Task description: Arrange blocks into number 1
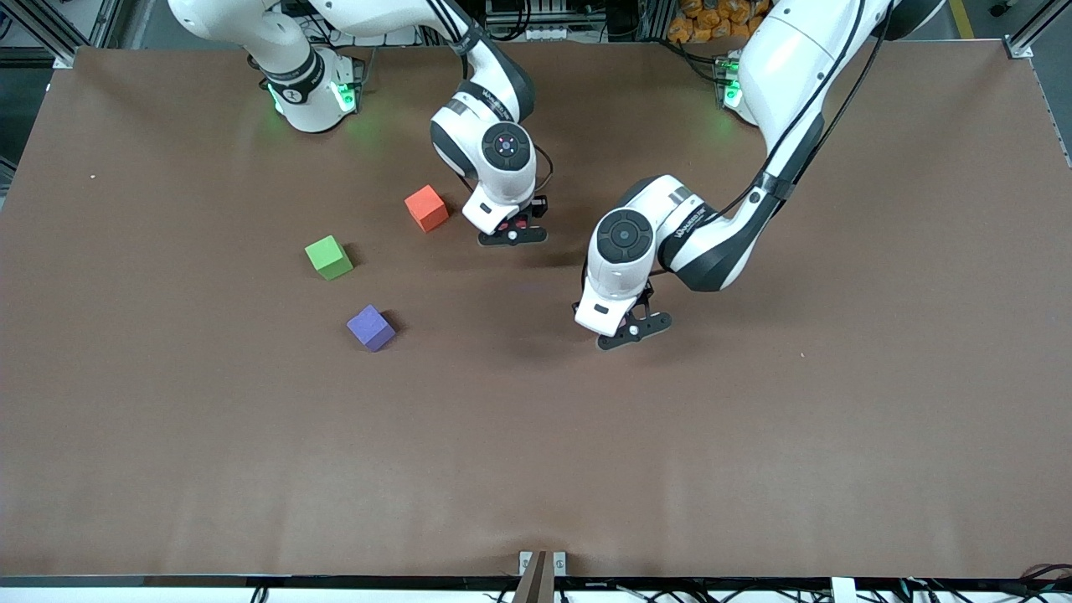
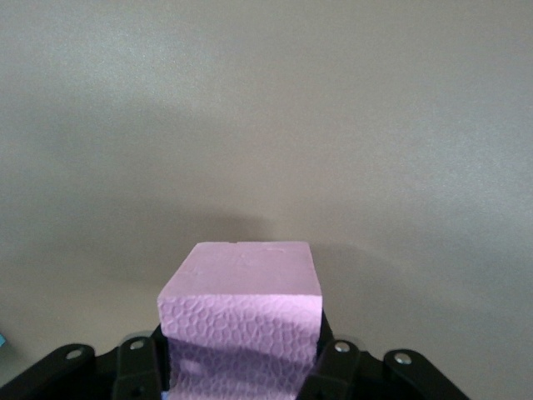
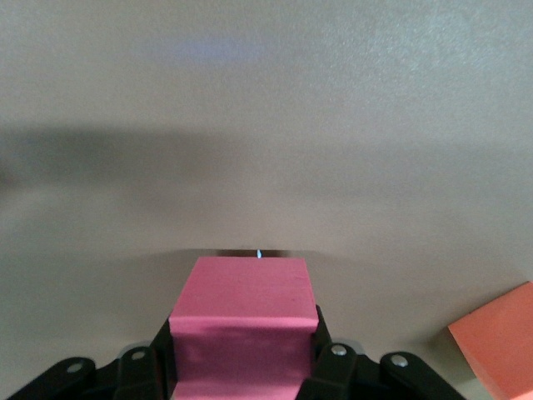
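On the table (image 1: 754,469) one purple block (image 1: 371,327); each gripper's jaws pinch one pink block (image 2: 241,312).

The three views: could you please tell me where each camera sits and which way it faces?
Front view: high across the table, facing both arms; orange block, green block, purple block.
Left wrist view: on the left arm, looking past the left tool clamping a light pink block.
Right wrist view: right tool clamping a deep pink block.
Shared: orange block, front and right wrist.

Each pincer's block (image 2: 240,312) above table (image 1: 754,461)
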